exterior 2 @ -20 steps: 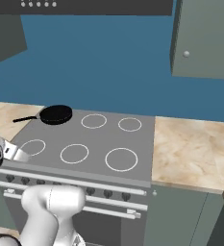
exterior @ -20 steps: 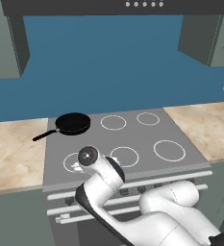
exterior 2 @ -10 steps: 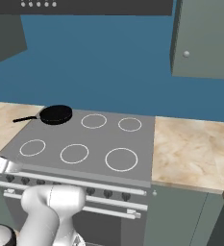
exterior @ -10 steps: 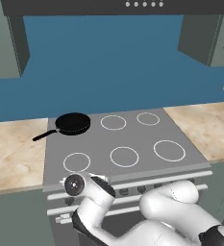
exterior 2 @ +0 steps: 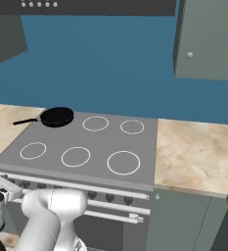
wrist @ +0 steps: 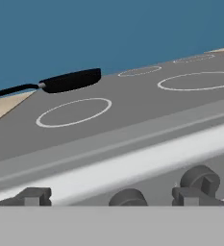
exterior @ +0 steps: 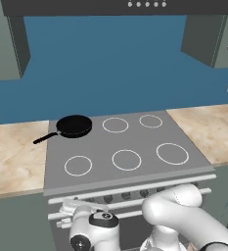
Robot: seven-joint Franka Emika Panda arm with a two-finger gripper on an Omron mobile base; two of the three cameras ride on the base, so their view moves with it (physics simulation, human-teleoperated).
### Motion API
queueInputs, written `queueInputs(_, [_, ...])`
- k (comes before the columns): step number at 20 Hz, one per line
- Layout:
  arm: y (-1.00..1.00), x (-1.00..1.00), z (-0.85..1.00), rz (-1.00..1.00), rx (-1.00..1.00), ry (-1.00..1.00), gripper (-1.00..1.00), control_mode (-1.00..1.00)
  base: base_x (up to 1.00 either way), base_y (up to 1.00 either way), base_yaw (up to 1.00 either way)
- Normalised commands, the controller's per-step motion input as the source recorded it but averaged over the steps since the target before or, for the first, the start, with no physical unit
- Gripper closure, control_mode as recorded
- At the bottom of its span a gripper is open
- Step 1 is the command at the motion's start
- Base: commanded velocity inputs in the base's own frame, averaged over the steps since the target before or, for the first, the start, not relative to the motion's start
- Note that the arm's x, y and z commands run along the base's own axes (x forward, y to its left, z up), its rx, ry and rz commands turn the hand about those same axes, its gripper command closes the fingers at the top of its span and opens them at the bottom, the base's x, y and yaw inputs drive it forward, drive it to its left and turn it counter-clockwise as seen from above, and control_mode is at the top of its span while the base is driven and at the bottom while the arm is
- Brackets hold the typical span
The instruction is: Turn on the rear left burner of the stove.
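The stove (exterior: 135,142) at the centre of the frame is showing a smooth, matt grey top, looking like painted metal or glass, with thin white rings lying flat on it as printed lines. Along its front edge a pale bar handle (wrist: 132,163) is reading as brushed silver metal with a soft sheen, and the knobs (wrist: 200,180) below it are looking like dull dark plastic. The frying pan (exterior: 74,126) at the upper left of the cooktop is appearing matt black, smooth, with no shine. The counters (exterior: 12,162) on both sides are showing a polished beige marbled stone pattern.
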Motion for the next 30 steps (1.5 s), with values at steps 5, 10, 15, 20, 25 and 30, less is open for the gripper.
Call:
queueInputs(5, [0.11, 0.00, -0.19, 0.00, -0.07, 0.00, -1.00, -1.00, 0.00, 0.00, 0.00])
queueInputs(10, [0.03, 0.00, -0.24, 0.04, -0.04, 0.00, -1.00, -1.00, 0.00, 0.00, 0.00])
queueInputs(15, [0.00, 0.00, -0.31, 0.07, -0.07, 0.00, -1.00, -1.00, 0.00, 0.00, 0.00])
queueInputs(20, [-0.11, -0.18, -0.35, 0.13, -0.11, -0.03, -1.00, -1.00, 0.00, 0.00, 0.00])
queueInputs(25, [-0.18, -0.30, -0.21, 0.18, -0.06, -0.05, -1.00, -1.00, 0.00, 0.00, 0.00])
queueInputs(30, [-0.15, -0.08, -0.12, 0.14, -0.01, -0.03, -1.00, -1.00, 0.00, 0.00, 0.00])
